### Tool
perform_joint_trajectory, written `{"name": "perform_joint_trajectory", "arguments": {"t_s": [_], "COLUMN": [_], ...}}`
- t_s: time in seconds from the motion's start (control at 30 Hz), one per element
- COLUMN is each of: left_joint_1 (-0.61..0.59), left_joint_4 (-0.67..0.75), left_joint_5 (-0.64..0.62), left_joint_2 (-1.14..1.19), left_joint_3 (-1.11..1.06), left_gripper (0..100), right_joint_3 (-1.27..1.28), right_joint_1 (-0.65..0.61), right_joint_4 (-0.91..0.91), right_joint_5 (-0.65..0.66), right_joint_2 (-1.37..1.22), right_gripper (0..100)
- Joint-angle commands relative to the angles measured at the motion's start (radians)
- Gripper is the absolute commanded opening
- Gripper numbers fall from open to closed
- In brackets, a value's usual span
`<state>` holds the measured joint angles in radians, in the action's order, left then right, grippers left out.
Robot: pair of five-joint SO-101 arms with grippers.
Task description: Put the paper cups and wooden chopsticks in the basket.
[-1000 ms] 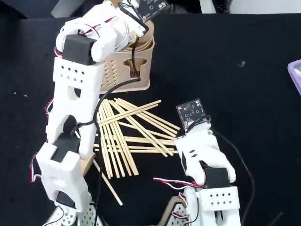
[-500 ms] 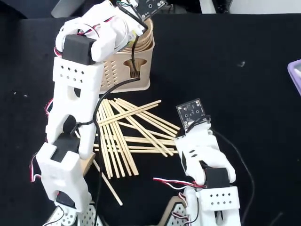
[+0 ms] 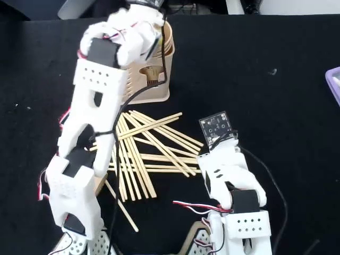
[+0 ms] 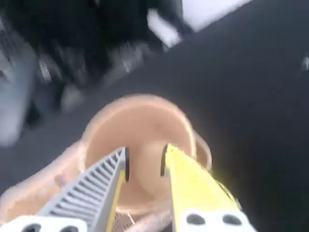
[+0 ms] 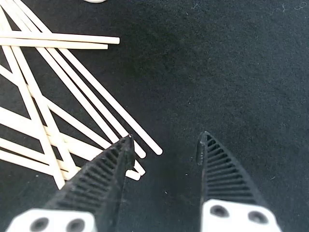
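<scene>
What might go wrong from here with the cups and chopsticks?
The left arm hangs over the basket with its jaws just above the paper cups; coming away, it might catch the rim and tip the basket. The chopsticks lie crossed in a pile, so the open jaws of the right arm may grab several or scatter them.

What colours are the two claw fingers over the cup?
Left gripper: one grey finger, one yellow; clearest in the left wrist view.

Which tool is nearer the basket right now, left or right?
Left. The left tool hangs directly over the basket, above a paper cup sitting in it. The right tool is low over the table at the edge of the chopsticks, well away from the basket.
</scene>
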<state>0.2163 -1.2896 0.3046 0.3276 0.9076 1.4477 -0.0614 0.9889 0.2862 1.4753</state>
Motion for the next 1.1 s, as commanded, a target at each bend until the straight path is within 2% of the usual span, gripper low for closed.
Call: {"name": "perform_joint_trajectory", "arguments": {"t_s": [0.0,0.3,0.57,0.9,1.07], "left_joint_1": [0.016,0.048,0.054,0.022,-0.053], "left_joint_4": [0.023,0.017,0.084,0.078,0.068], "left_joint_5": [-0.072,-0.072,-0.072,-0.072,-0.080], "left_joint_2": [-0.014,-0.003,-0.015,-0.084,-0.150], "left_joint_3": [-0.051,-0.068,-0.102,0.047,0.065], "left_gripper": [14,14,14,14,14], "right_joint_3": [-0.005,-0.005,-0.005,-0.005,-0.005], "right_joint_1": [0.014,0.014,0.014,0.014,0.014], "right_joint_4": [-0.018,-0.021,-0.018,-0.018,-0.018], "right_joint_5": [-0.003,0.000,0.000,0.000,-0.002], "right_joint_2": [0.021,0.021,0.021,0.021,0.021], "right_gripper": [21.8,21.8,21.8,21.8,21.8]}}
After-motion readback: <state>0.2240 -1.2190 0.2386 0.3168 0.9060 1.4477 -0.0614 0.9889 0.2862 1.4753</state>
